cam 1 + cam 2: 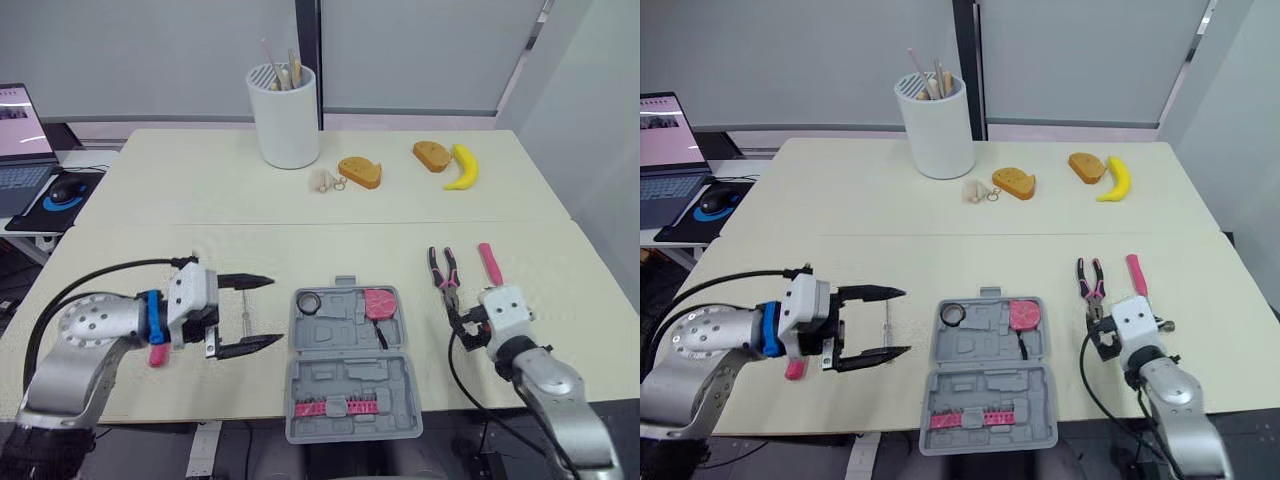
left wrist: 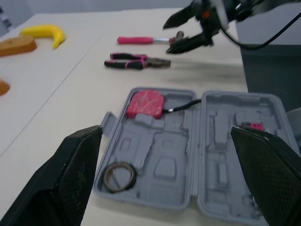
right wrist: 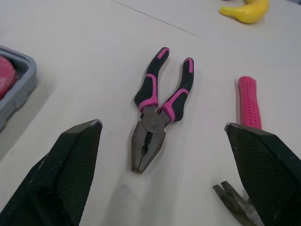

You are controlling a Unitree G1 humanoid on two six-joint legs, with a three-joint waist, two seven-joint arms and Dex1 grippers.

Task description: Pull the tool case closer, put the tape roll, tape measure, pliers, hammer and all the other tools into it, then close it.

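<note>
The grey tool case (image 1: 345,372) lies open near the table's front edge. A tape roll (image 1: 308,301) and a pink tape measure (image 1: 379,302) sit in its far half, and a pink bit strip (image 1: 335,405) in its near half. My left gripper (image 1: 275,311) is open just left of the case, with a thin tool (image 1: 246,310) lying on the table between its fingers. To the right of the case lie the pliers (image 3: 155,110) and the pink-handled hammer (image 3: 249,106). My right gripper (image 3: 162,126) hovers open just in front of the pliers, holding nothing.
A white utensil cup (image 1: 285,115), two bread pieces (image 1: 360,172) and a banana (image 1: 462,168) stand at the back of the table. A laptop (image 1: 20,140) and a mouse (image 1: 65,190) are on a side desk to the left. A small pink object (image 1: 157,355) lies by my left wrist.
</note>
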